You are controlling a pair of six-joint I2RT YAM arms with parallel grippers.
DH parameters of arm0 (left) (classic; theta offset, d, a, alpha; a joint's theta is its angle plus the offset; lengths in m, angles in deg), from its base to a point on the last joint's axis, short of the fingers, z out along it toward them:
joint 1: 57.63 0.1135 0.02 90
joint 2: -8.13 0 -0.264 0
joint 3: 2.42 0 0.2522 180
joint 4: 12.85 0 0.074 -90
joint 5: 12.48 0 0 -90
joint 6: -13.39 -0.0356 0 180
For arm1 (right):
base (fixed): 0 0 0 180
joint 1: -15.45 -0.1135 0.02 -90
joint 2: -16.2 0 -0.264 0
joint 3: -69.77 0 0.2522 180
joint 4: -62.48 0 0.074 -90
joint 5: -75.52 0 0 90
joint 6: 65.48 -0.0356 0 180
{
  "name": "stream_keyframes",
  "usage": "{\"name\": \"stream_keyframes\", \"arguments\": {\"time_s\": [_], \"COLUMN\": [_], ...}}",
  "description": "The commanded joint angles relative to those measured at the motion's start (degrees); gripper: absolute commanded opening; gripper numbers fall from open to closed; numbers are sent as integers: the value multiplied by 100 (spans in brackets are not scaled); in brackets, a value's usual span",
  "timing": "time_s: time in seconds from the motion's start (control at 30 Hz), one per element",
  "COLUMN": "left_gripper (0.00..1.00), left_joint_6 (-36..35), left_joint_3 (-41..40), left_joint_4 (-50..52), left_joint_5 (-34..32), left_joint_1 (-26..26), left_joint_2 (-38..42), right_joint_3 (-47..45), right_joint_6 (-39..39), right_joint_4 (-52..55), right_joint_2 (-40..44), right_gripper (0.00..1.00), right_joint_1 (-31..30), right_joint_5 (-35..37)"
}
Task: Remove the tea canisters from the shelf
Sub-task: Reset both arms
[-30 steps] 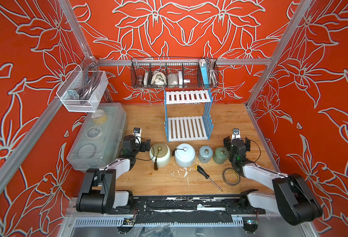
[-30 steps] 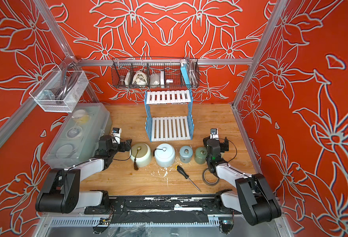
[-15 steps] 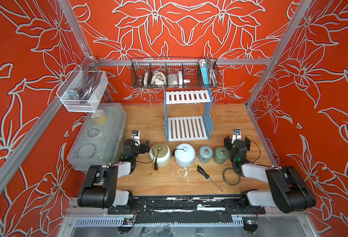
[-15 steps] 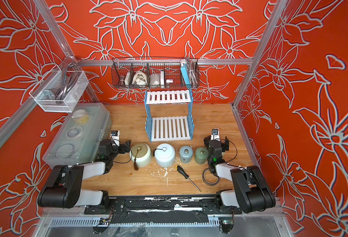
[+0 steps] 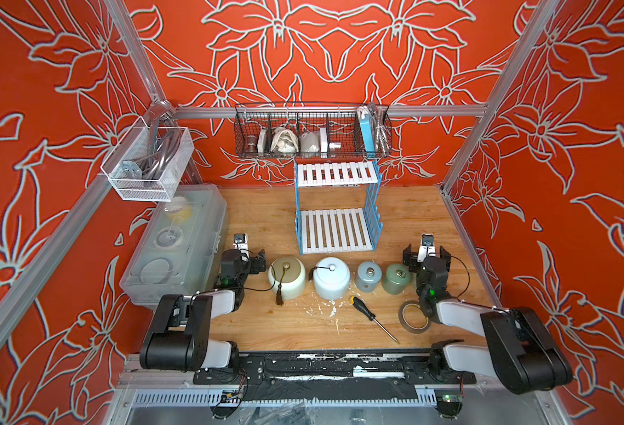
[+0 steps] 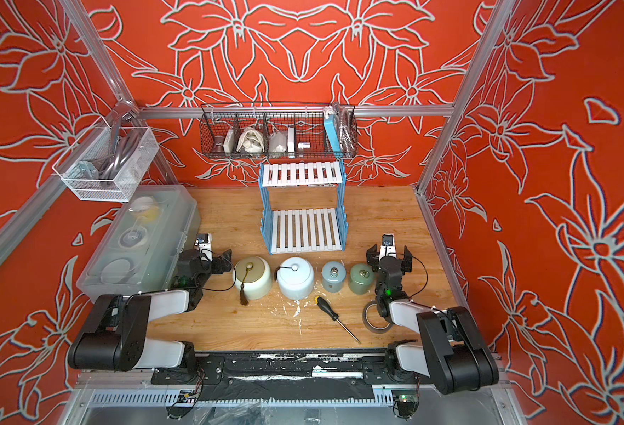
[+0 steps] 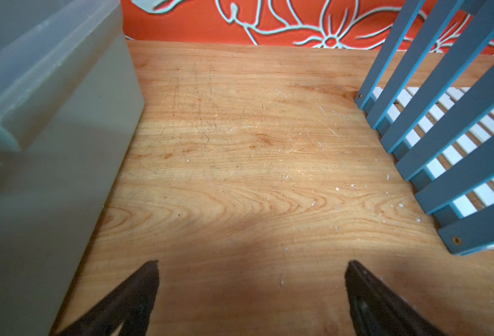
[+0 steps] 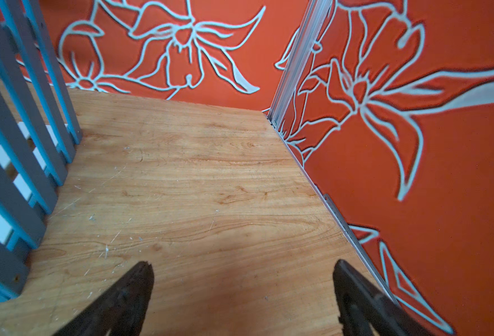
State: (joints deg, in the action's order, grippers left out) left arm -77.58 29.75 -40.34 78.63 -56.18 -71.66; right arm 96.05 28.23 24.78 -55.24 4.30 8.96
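Four tea canisters stand in a row on the wooden table in front of the shelf [image 5: 336,230]: cream with a tassel [image 5: 287,276], pale blue-white [image 5: 331,276], grey-blue [image 5: 369,276] and sage green [image 5: 398,277]. Both white slatted boards of the shelf [image 6: 303,230] are bare. My left gripper [image 5: 243,254] sits low at the row's left end, beside the cream canister, open and holding nothing [image 7: 251,266]. At the right end, beside the sage green one, my right gripper [image 5: 427,254] is also open over bare wood [image 8: 242,263]. The shelf's blue pickets [image 7: 443,131] [image 8: 12,163] show in both wrist views.
A screwdriver [image 5: 371,316] and a tape roll [image 5: 413,318] lie near the front edge. A translucent plastic box [image 5: 178,243] stands along the left wall. A black wire basket [image 5: 312,132] hangs above the shelf and a clear mesh basket [image 5: 148,165] on the left rail.
Both arms have shifted slightly at the elbows while the grippers stay low at the ends of the row. The canisters have not moved.
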Motion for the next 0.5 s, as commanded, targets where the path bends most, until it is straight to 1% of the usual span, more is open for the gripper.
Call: {"name": "stream_keyframes", "arguments": {"time_s": [0.0, 0.27, 0.47], "left_gripper": [99, 99, 99], "left_joint_6": [53, 53, 124], "left_joint_3": [4, -3, -23], "left_joint_4": [-139, -140, -202], "left_joint_5": [-49, -49, -224], "left_joint_1": [-5, -5, -4], "left_joint_2": [-38, -37, -71], "right_joint_3": [-100, -125, -122], "right_joint_6": [24, 51, 65], "right_joint_4": [155, 131, 146], "right_joint_2": [244, 289, 298], "right_gripper": [99, 99, 99], "right_joint_1": [40, 36, 39], "right_joint_5": [-165, -204, -246]}}
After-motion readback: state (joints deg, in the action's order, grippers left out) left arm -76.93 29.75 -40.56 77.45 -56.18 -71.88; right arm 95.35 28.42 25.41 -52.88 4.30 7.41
